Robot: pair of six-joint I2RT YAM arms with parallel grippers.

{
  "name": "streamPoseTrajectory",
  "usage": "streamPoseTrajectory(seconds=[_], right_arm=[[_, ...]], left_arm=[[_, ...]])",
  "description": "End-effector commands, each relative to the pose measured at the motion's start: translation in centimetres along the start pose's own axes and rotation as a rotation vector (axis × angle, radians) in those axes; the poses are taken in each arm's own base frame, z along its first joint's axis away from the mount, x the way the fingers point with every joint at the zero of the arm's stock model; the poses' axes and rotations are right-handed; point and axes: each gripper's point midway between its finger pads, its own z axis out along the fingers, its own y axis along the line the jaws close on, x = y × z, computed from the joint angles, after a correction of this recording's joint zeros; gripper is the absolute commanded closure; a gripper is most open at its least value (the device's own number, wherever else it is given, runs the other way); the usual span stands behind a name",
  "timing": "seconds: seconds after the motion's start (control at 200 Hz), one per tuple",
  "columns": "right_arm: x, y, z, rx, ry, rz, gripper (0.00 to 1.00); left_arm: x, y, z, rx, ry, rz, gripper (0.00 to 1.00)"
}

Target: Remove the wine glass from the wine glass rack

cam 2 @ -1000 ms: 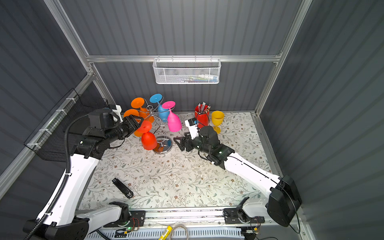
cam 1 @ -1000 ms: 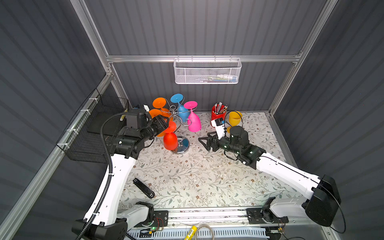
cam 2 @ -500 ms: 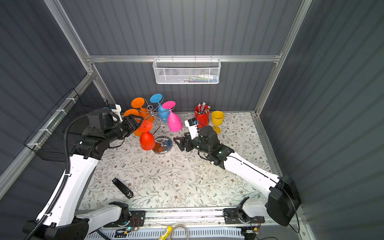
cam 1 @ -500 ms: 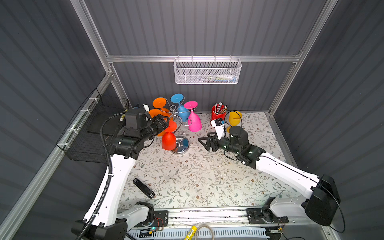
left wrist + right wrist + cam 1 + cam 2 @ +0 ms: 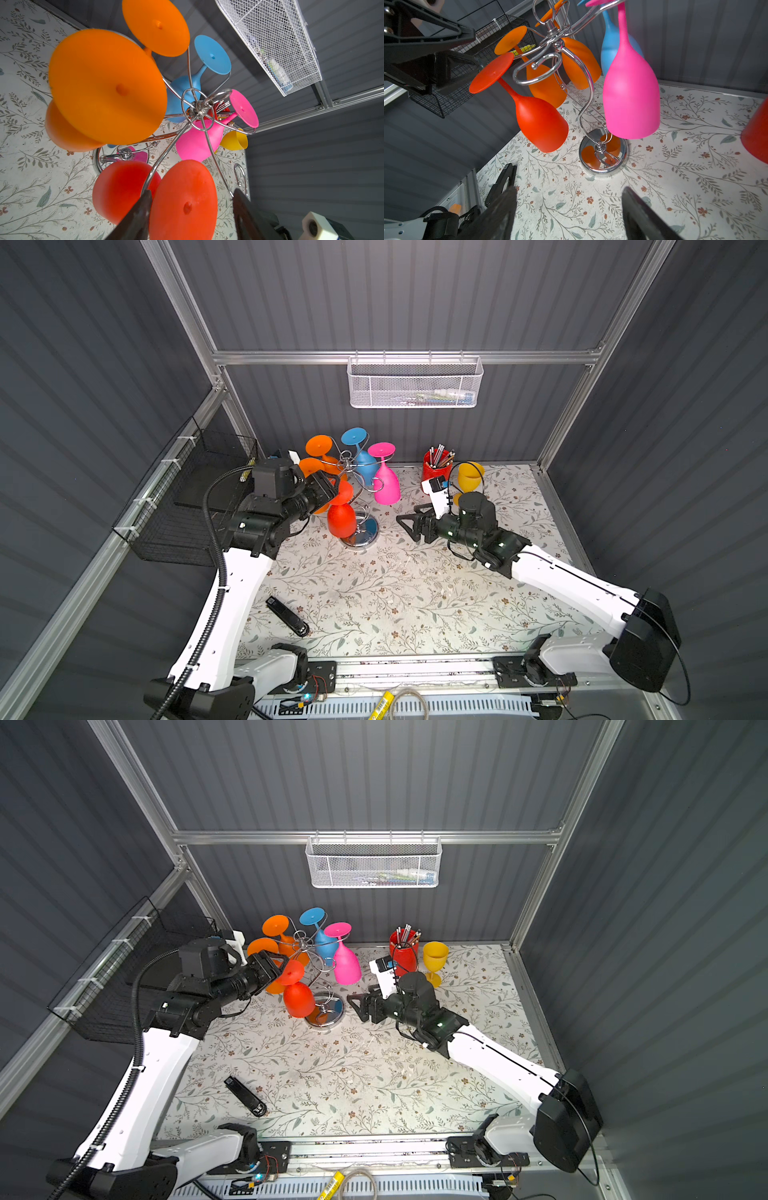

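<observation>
In both top views the wine glass rack (image 5: 368, 529) stands toward the back of the floral table (image 5: 395, 593), left of middle. The red wine glass (image 5: 341, 520) is on the rack's near side, bowl down and tilted. Its foot sits right at my left gripper (image 5: 332, 489), whose jaws stand apart. My right gripper (image 5: 356, 1007) hovers high over the table, just right of the rack's round base, with the jaws wide and nothing in them. A pink glass (image 5: 347, 969), a blue glass (image 5: 322, 942) and two orange glasses (image 5: 275, 925) hang from the rack. A yellow glass (image 5: 434, 957) and a red pencil cup (image 5: 403, 952) stand behind my right gripper.

In the left wrist view the red wine glass's foot (image 5: 185, 203) lies between my fingers (image 5: 137, 216). One finger touches its rim, and a gap shows between the rim and the other finger. I cannot tell whether the glass is gripped, or whether the wire arm running down beside it carries it.

In the right wrist view the red wine glass (image 5: 542, 122) leans well off the line of the pink glass (image 5: 631, 99). Its foot points toward the left gripper (image 5: 478, 49), and its bowl hangs above the table beside the rack's mirror base (image 5: 603, 173). Its stem passes beside a scroll arm. My own fingers (image 5: 500, 212) stand wide apart, empty.
</observation>
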Motion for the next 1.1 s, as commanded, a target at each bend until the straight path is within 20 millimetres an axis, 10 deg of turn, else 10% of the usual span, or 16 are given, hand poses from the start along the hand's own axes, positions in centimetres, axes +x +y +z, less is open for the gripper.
streamPoseTrajectory(seconds=[0.0,1.096], right_arm=[[-0.2,0.2,0.1,-0.013,-0.010,0.001,0.20],[-0.2,0.2,0.5,-0.015,-0.003,0.009,0.20]], left_arm=[[0.4,0.5,0.3,-0.017,0.016,0.013,0.38],[1.6,-1.5,0.7,0.122,0.072,-0.114,0.51]])
